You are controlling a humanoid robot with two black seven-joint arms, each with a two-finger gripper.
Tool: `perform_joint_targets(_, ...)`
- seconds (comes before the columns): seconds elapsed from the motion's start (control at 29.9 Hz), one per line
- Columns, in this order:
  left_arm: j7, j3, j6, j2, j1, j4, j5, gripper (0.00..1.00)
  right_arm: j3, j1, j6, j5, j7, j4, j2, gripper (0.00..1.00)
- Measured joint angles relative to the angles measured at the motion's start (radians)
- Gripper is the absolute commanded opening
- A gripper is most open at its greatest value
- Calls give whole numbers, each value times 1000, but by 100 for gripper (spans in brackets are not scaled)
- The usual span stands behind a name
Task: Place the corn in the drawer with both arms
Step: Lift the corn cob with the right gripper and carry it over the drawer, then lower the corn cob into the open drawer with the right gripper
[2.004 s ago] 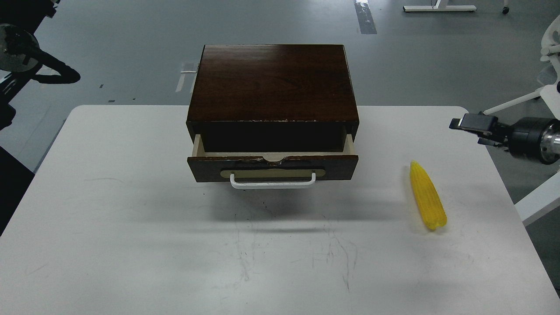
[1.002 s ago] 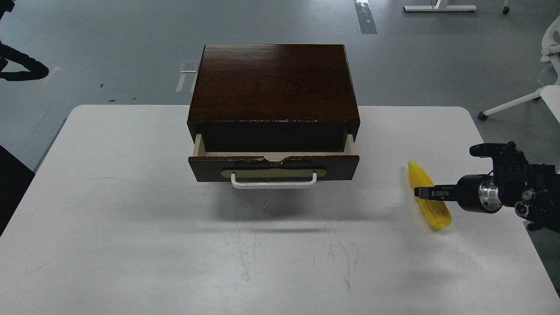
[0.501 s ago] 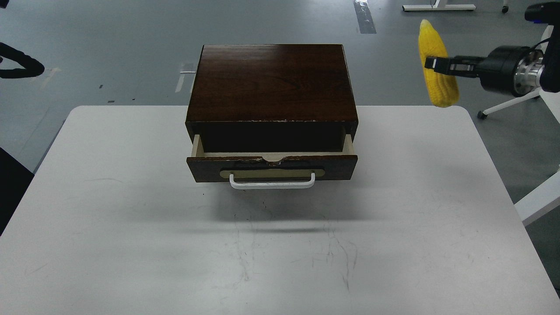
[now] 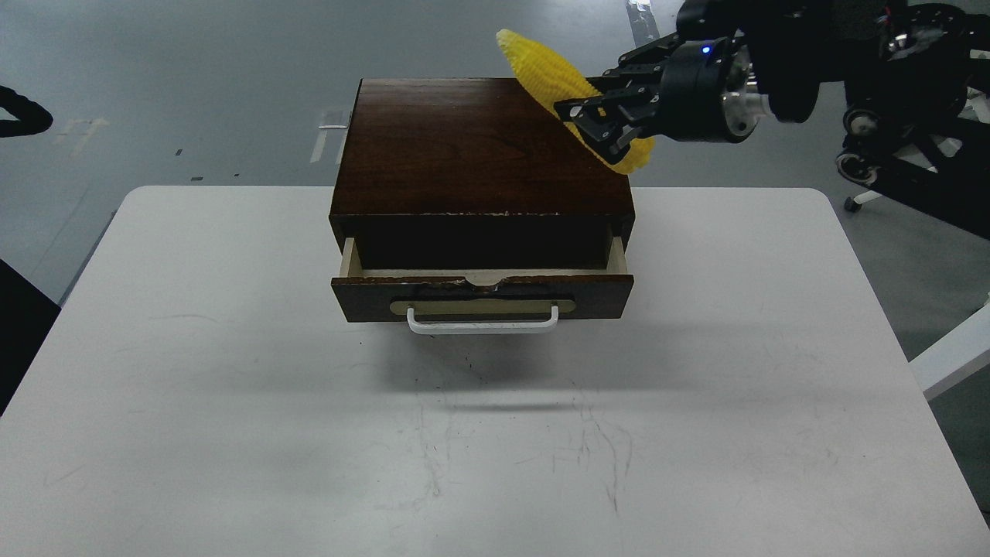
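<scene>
The yellow corn [image 4: 545, 68] is held in the air, tilted, over the back right corner of the dark brown box [image 4: 479, 147]. My right gripper [image 4: 597, 122] is shut on its thick lower half; its pointed end aims up and left. The drawer [image 4: 483, 297] stands a little way open at the box's front, with its white bar handle [image 4: 483, 321] towards me. A small piece of my left arm [image 4: 23, 116] shows at the far left edge; its gripper is out of view.
The box stands at the back middle of the white table [image 4: 232, 402]. The rest of my right arm [image 4: 851, 54] fills the top right corner. Grey floor lies beyond the table.
My right gripper closed on the corn on the table's right side, lifted it, and has now carried it left to above the box's back right corner, tilting it. The drawer has not moved.
</scene>
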Motion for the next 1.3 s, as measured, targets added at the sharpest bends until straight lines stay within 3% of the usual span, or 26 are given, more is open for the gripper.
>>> perform_joint_targets(0.23, 0, -3, -3, 18, 0, 0, 0, 98, -35, -11, -2, -204, 35, 9, 120, 0)
perform_joint_targets(0.53, -1, -4, -3, 37, 0, 0, 0, 98, -159, -11, -11, -318, 42, 9, 213, 0)
perform_joint_targets(0.73, -3, -4, -3, 57, 0, 0, 0, 98, -175, -16, -10, -326, 42, 3, 234, 33)
perform_joint_targets(0.87, -3, -3, -3, 61, 3, 0, -1, 98, -185, -17, -10, -324, 42, 2, 235, 39)
perform_joint_targets(1.1, -4, -2, -3, 61, 5, 0, -1, 98, -183, -16, -9, -317, 42, -10, 235, 64)
perform_joint_targets(1.3, -4, -2, -3, 61, 5, 0, -1, 98, -175, -8, -9, -287, 42, -13, 238, 67)
